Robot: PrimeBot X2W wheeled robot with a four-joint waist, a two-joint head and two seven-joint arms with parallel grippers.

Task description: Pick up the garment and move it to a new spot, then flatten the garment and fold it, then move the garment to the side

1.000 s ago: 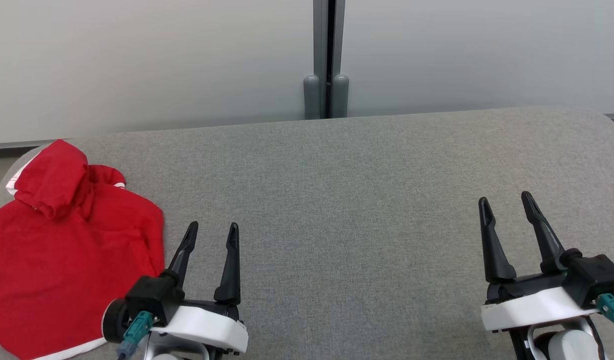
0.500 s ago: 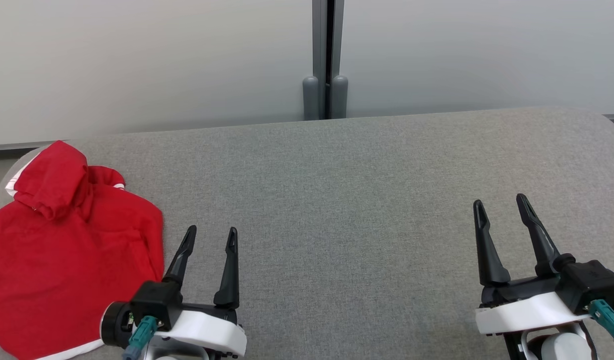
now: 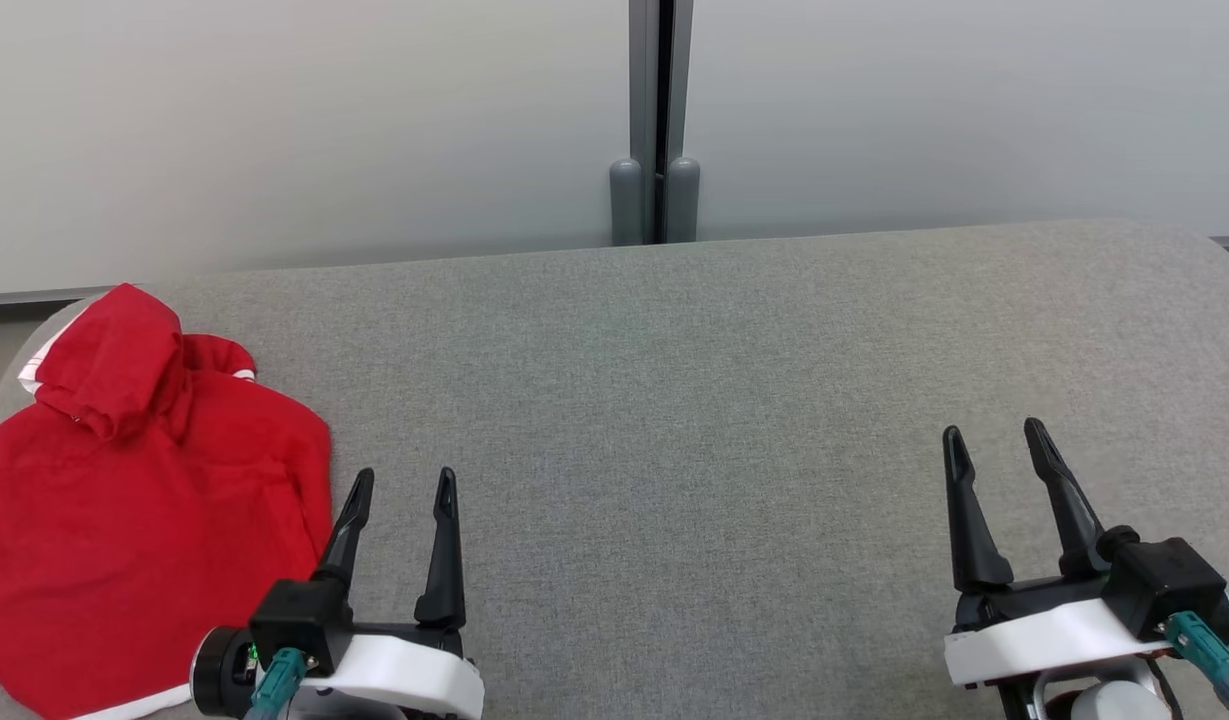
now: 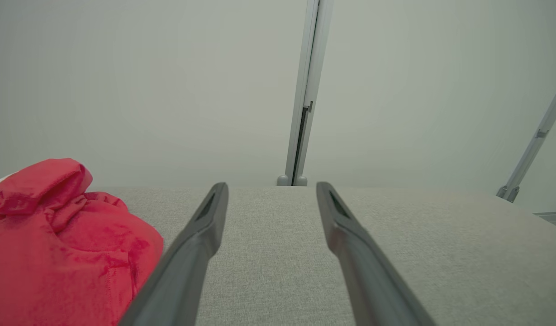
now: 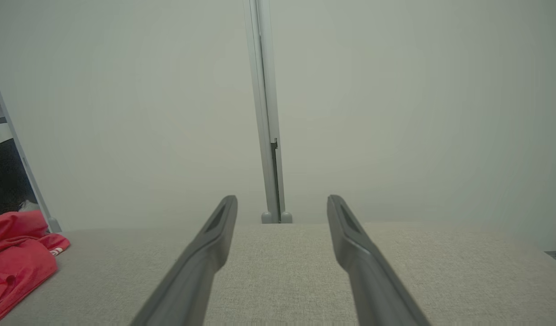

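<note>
The garment (image 3: 144,510) is a red hooded top with white trim, lying folded at the far left of the grey fabric table (image 3: 724,400), hood toward the back. It also shows at the left in the left wrist view, garment (image 4: 56,253), and in the right wrist view, garment (image 5: 15,258). My left gripper (image 3: 402,482) stands open just right of the garment's edge, with nothing between its fingers. Open too, and holding nothing, my right gripper (image 3: 990,436) hovers over bare table at the lower right.
A pale partition wall (image 3: 274,130) runs behind the table, with a grey post (image 3: 655,120) at its middle. The table's back corners are rounded. Bare grey cloth spreads between the two grippers.
Both grippers have drawn back toward the near edge, lower in the head view. They stay open. The garment has not moved.
</note>
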